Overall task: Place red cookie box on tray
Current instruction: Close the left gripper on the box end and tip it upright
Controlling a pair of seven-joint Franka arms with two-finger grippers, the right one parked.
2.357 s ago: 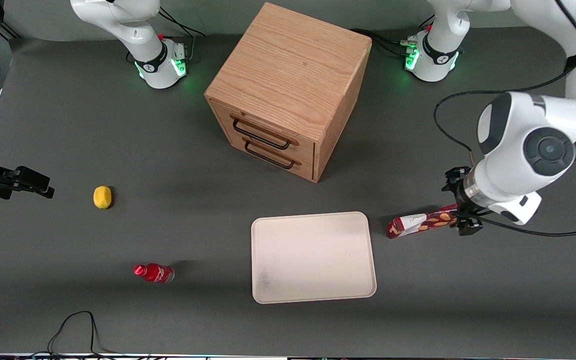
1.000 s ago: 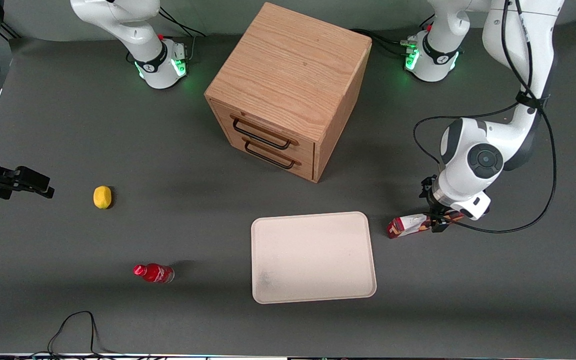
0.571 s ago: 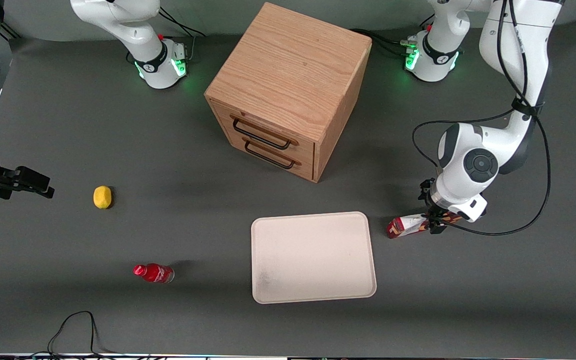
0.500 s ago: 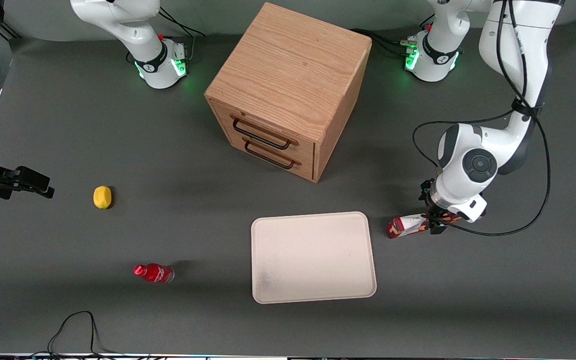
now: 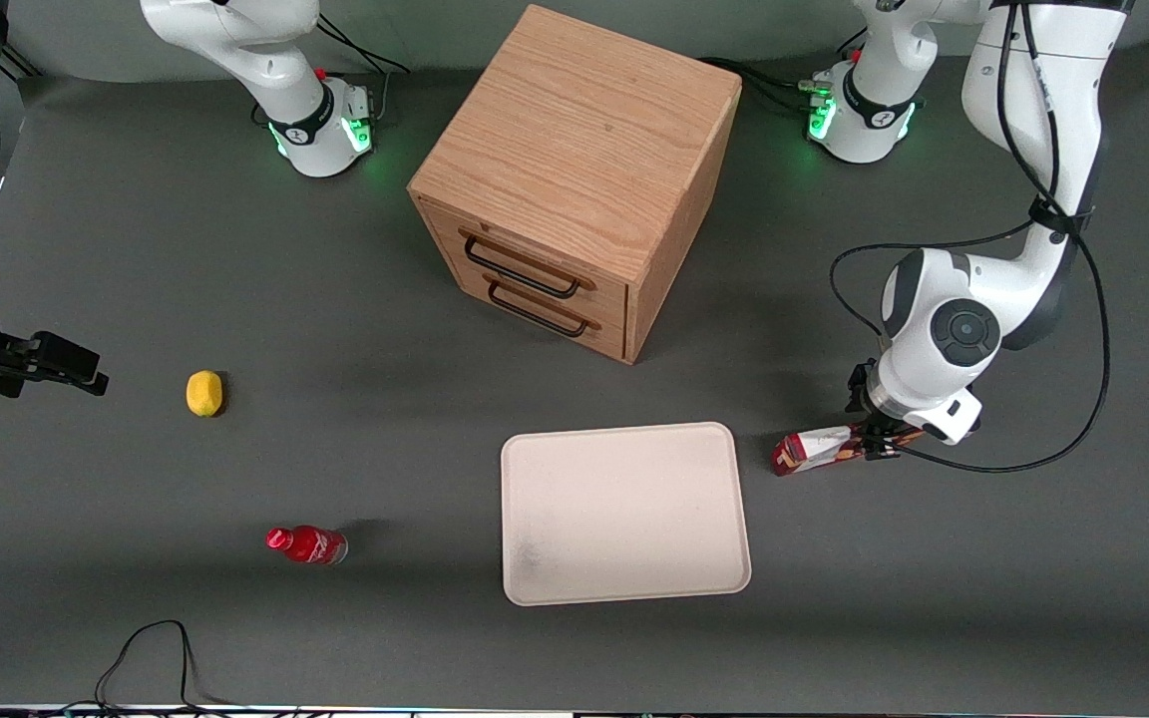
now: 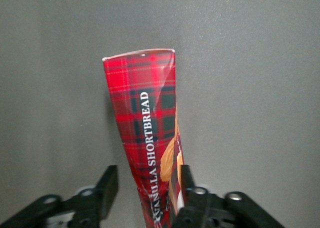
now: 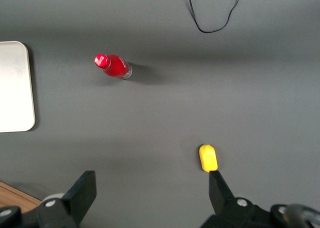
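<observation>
On the table [image 5: 136, 249], the tray [image 5: 624, 514] lies flat. The box [image 5: 819, 449] lies at its 3 o'clock, just beside the rim, apart. The gripper [image 5: 879, 439] straddles the box's end nearer the working arm, fingers [image 6: 107, 185] spread, one side gapped, likely for clamping. The arm hides that end.
</observation>
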